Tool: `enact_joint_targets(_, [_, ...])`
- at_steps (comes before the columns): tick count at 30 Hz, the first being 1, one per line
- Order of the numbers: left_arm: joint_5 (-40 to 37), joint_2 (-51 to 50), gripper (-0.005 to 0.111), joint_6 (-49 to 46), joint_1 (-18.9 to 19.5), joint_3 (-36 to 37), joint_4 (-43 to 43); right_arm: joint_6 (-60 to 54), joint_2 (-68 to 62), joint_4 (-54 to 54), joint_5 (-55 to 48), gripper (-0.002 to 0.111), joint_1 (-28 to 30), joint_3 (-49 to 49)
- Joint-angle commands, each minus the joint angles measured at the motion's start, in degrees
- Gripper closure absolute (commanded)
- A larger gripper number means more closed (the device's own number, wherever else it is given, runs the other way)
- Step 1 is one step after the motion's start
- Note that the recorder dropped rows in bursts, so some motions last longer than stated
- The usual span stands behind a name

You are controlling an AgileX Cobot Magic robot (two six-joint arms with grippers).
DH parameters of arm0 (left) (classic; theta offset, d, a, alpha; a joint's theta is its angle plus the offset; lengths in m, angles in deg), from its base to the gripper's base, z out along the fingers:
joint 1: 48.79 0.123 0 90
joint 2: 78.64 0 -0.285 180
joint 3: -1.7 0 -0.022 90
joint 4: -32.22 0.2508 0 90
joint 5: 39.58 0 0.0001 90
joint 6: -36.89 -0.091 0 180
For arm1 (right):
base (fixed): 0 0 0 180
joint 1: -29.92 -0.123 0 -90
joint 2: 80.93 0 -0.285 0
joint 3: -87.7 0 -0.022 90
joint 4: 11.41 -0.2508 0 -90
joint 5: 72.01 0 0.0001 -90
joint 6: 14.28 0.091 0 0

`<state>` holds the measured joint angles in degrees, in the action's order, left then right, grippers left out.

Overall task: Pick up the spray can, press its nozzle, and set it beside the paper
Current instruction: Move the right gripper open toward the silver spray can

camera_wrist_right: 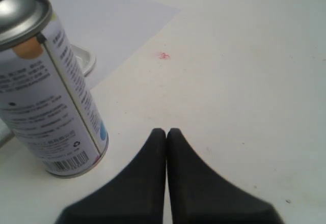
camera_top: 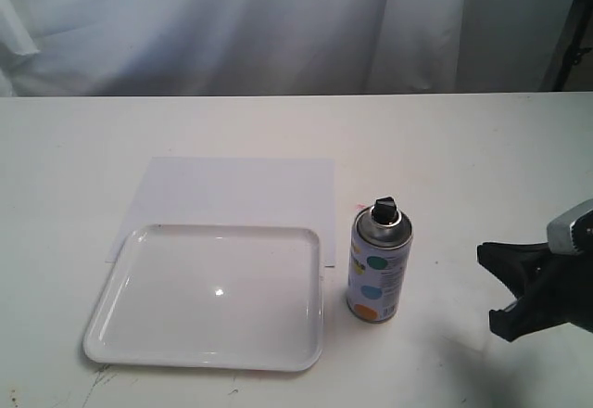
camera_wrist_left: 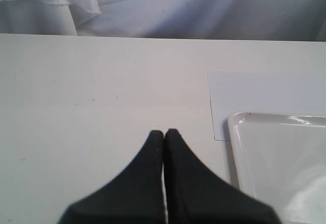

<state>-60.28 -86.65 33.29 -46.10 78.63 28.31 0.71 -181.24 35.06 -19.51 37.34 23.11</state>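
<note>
Pick-up not begun: right gripper (camera_wrist_right: 166, 132), fingers pressed together, hovers near the upright spray can (camera_top: 380, 264), well off the table's (camera_top: 463, 148) far edge; next, it likely needs opening wide

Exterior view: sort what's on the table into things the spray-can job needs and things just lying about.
Needed for the job:
spray can
its black nozzle
paper
right gripper, shut, near the can

Just lying about:
white tray, overlapping the paper's near edge
small red mark on the table
</note>
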Motion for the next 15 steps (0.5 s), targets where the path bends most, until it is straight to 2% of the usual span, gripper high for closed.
enact_joint_targets(1, [0.3,0.2,0.107,0.1,-0.3,0.3,0.0,1.9,-0.1,0.7,2.5,0.108,0.0,-0.3])
enact_joint_targets(6, [0.3,0.2,0.107,0.1,-0.3,0.3,0.0,4.0,-0.1,1.5,1.0,0.108,0.0,-0.3])
enact_joint_targets(12, [0.3,0.2,0.107,0.1,-0.3,0.3,0.0,8.5,-0.1,8.3,0.2,0.108,0.0,-0.3])
enact_joint_targets(15, [0.3,0.2,0.107,0.1,-0.3,0.3,0.0,9.0,-0.1,10.9,1.0,0.102,0.0,-0.3])
